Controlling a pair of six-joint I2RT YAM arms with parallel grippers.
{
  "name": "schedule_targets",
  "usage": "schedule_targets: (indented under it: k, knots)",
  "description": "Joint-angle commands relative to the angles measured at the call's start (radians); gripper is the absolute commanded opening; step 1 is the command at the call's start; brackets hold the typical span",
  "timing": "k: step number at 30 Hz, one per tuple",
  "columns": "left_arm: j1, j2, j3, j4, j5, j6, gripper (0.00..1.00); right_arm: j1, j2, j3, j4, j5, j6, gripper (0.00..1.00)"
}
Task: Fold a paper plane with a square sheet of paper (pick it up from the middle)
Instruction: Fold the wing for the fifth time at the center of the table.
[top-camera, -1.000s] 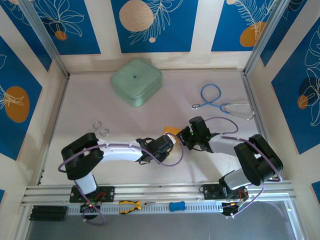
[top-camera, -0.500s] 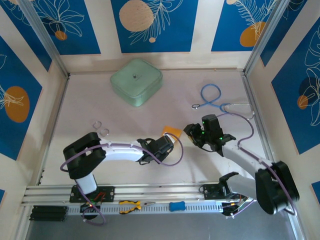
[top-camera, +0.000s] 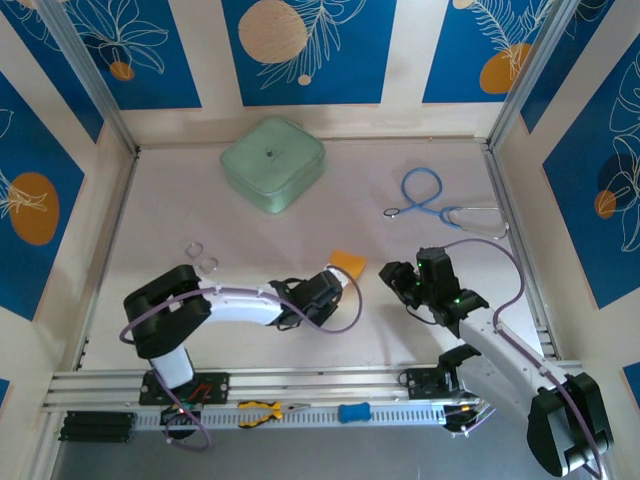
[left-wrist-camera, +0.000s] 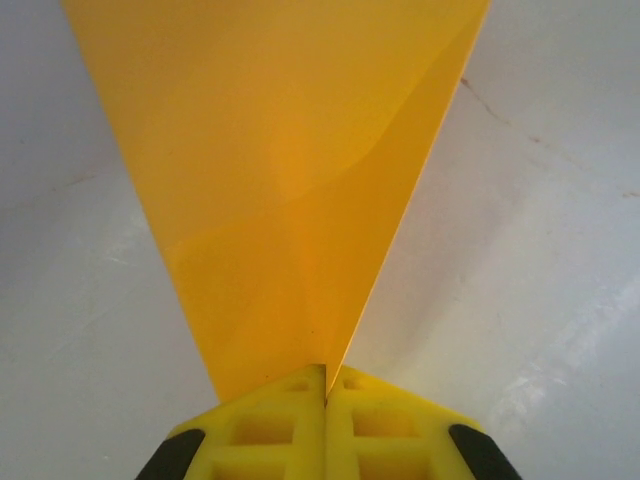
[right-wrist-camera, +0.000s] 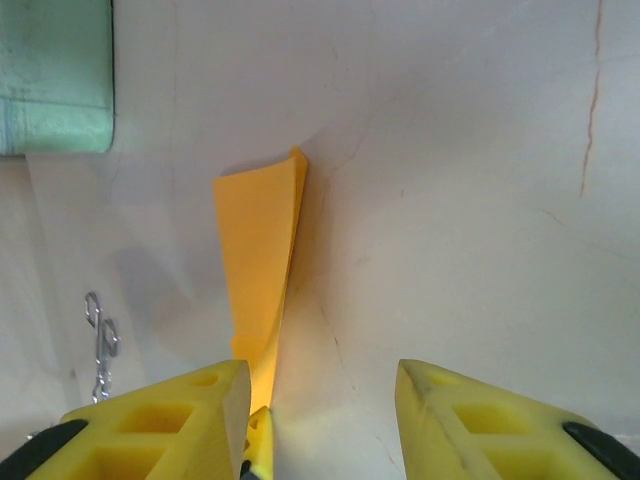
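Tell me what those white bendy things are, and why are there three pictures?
They are two robot arms bolted to a table. One picture looks down from above. The other two come from little cameras on each arm's wrist, so you see the yellow fingers up close. The left gripper is pinched shut on a folded orange-yellow paper. The right gripper is open nearby, holding nothing. Also on the table are a mint-green case, a blue stethoscope and a metal tool with ring handles.
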Motion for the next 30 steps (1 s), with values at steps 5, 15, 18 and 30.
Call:
schedule_targets:
  k: [5, 15, 18, 30]
  knots:
    - [0.057, -0.085, -0.152, 0.242, 0.185, 0.006, 0.0, 0.076, 0.001, -0.016, 0.06, 0.065, -0.087, 0.42]
    - [0.197, -0.086, -0.178, 0.281, 0.451, -0.048, 0.0, 0.094, 0.095, 0.001, 0.159, -0.048, -0.147, 0.38]
    - [0.229, -0.072, -0.169, 0.278, 0.525, -0.062, 0.0, 0.104, 0.151, 0.014, 0.213, -0.103, -0.171, 0.37]
    - [0.292, -0.004, -0.111, 0.207, 0.675, -0.089, 0.0, 0.158, 0.377, 0.103, 0.329, -0.228, -0.243, 0.32]
